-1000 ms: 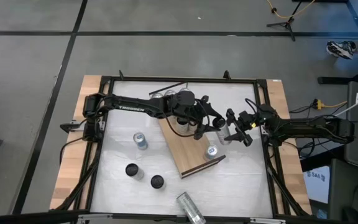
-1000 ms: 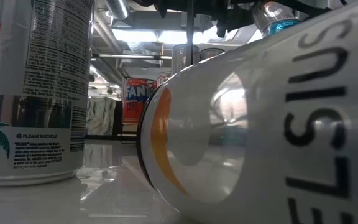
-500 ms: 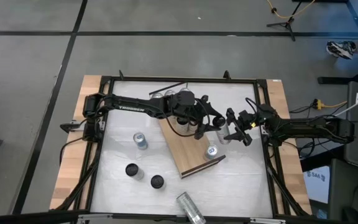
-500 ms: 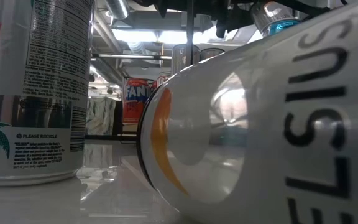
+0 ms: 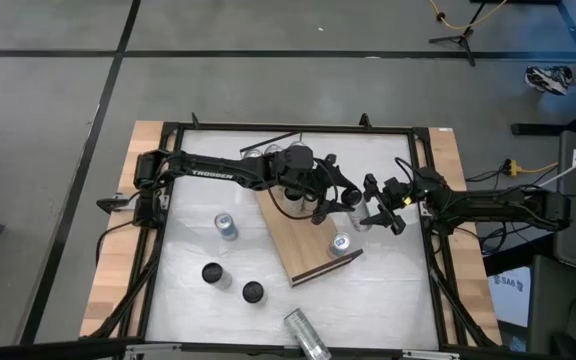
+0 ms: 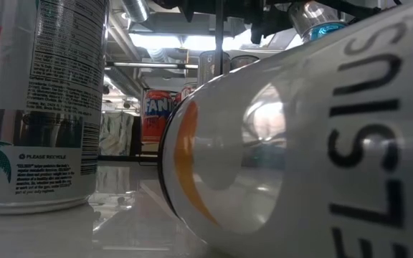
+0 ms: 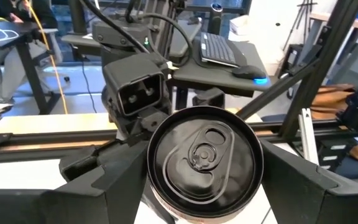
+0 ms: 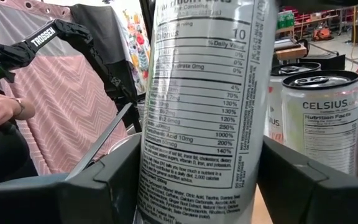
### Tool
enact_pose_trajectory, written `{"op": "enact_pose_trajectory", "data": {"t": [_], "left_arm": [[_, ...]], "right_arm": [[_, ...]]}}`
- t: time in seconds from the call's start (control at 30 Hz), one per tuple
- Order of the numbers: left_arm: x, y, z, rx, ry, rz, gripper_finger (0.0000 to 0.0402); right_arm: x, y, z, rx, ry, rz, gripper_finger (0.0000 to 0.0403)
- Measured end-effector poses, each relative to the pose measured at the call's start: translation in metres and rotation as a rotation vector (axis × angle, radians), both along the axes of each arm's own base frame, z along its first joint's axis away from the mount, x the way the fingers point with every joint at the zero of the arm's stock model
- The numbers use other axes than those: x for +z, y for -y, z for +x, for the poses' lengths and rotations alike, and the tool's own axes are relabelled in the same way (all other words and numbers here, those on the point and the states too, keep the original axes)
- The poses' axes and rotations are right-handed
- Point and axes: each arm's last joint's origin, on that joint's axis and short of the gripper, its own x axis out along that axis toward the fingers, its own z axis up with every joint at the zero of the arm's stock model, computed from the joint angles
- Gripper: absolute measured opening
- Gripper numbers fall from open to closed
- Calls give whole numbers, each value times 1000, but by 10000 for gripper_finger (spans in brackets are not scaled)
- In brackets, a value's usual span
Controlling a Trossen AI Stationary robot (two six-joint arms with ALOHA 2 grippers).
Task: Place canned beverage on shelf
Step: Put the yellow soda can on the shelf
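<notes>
Reading "CELSIUS", one can stands upright.

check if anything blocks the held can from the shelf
nothing visible does: the can, between the right gripper and left gripper, hangs by the shelf edge; another can stands there, bare board beside it

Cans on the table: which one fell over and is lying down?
The silver can at the table's front edge lies on its side. The other loose cans, the silver one and the two dark-topped ones, stand upright.
</notes>
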Motion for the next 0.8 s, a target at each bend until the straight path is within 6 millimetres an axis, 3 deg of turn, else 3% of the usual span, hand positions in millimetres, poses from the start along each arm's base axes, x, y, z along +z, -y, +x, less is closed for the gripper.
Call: {"op": "enact_pose_trajectory", "data": {"t": [0.8], "left_arm": [[0,1,0,-6,2,0,273]], "right_arm": [[0,0,0,8,-3,11,253]]}}
